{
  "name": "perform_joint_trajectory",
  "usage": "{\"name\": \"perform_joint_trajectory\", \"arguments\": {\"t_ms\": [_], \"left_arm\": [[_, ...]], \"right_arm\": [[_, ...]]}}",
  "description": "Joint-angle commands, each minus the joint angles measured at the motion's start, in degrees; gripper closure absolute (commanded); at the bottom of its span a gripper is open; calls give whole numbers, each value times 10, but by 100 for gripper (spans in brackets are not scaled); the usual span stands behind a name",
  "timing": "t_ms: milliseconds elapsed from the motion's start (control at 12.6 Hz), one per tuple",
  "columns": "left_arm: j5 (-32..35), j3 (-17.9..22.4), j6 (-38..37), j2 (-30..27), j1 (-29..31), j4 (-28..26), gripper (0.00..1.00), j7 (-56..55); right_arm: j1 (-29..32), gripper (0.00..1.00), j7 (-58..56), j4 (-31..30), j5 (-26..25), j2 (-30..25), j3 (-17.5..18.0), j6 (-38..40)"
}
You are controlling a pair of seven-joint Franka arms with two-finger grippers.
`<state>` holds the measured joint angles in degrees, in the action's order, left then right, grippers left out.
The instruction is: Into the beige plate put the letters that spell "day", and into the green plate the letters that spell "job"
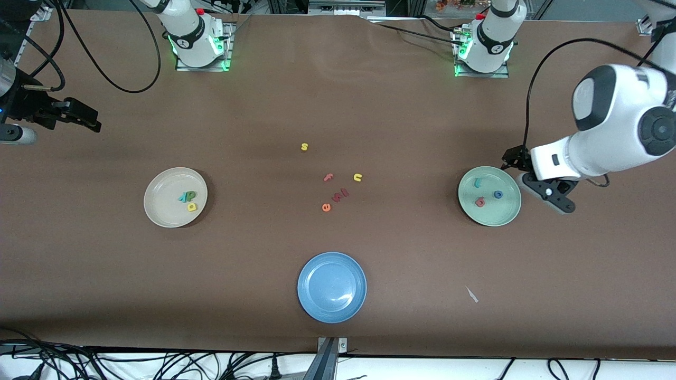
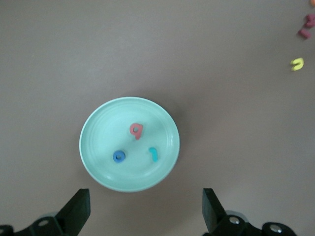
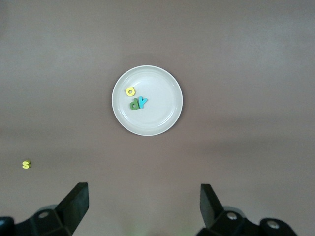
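Observation:
The beige plate (image 1: 162, 191) lies toward the right arm's end of the table and holds a green "d" (image 1: 189, 196), a teal "y" (image 1: 182, 197) and a yellow "a" (image 1: 191, 207). The right wrist view shows that plate (image 3: 160, 115) with the same letters on it. The green plate (image 1: 500, 212) lies toward the left arm's end and holds a teal "j" (image 1: 477, 182), a blue "o" (image 1: 498, 195) and a salmon-red "b" (image 1: 479, 201). My left gripper (image 1: 536, 182) (image 2: 146, 211) hangs open and empty beside the green plate (image 2: 101, 132). My right gripper (image 1: 79, 117) (image 3: 143, 206) waits open and empty at the table's edge.
A blue plate (image 1: 331, 286) sits near the front edge. Loose letters lie mid-table: a yellow "s" (image 1: 304, 146), a pink "f" (image 1: 328, 177), a yellow "u" (image 1: 357, 177), dark red letters (image 1: 340, 195) and an orange "e" (image 1: 326, 207). A pale scrap (image 1: 471, 294) lies nearer the camera than the green plate.

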<state>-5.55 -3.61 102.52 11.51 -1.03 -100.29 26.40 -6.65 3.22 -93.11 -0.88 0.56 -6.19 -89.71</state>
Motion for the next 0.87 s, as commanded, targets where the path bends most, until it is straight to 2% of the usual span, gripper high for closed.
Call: {"name": "perform_joint_trajectory", "arguments": {"t_ms": [0, 317, 556, 635, 794], "left_arm": [[6, -2, -44, -25, -1, 28, 0, -96], [18, -17, -60, -65, -2, 28, 0, -257], [58, -18, -85, -85, -1, 38, 0, -298], [56, -9, -85, -94, 0, 38, 0, -299], [47, 48, -78, -111, 0, 39, 0, -290]], "right_arm": [[1, 0, -7, 4, -8, 6, 6, -1], [-1, 0, -7, 3, -9, 6, 7, 4], [2, 0, -8, 2, -7, 6, 3, 6], [2, 0, -8, 1, -5, 6, 3, 7], [3, 0, -6, 1, -4, 6, 3, 8]]}}
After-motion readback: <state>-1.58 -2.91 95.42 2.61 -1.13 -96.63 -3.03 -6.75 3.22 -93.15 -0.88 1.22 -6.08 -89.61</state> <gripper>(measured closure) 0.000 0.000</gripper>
